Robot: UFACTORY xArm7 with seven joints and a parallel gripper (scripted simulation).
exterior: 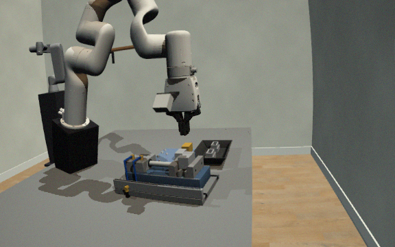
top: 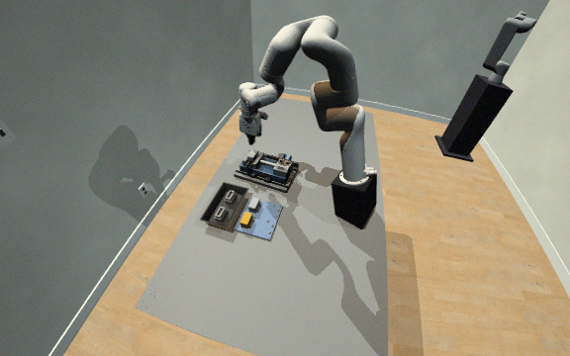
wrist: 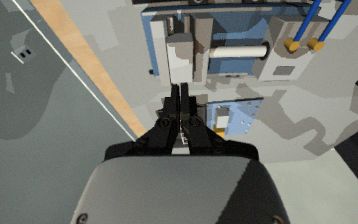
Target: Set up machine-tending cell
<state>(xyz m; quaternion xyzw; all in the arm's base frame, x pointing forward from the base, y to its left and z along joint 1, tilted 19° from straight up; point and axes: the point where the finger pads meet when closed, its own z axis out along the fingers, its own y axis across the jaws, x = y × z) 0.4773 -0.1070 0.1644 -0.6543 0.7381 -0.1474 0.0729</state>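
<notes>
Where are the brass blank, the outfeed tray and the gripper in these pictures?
brass blank (top: pixel 245 219), top view, on its yellow top face.
outfeed tray (top: pixel 212 204), top view, on its left wall.
gripper (exterior: pixel 184 132), exterior view, between the shut fingertips, holding nothing.

Two finished parts lie in the outfeed tray beside the infeed plate.

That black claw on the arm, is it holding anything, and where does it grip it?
Nothing. The gripper hangs in the air above the vise with its fingers shut together and no part between them.
</notes>
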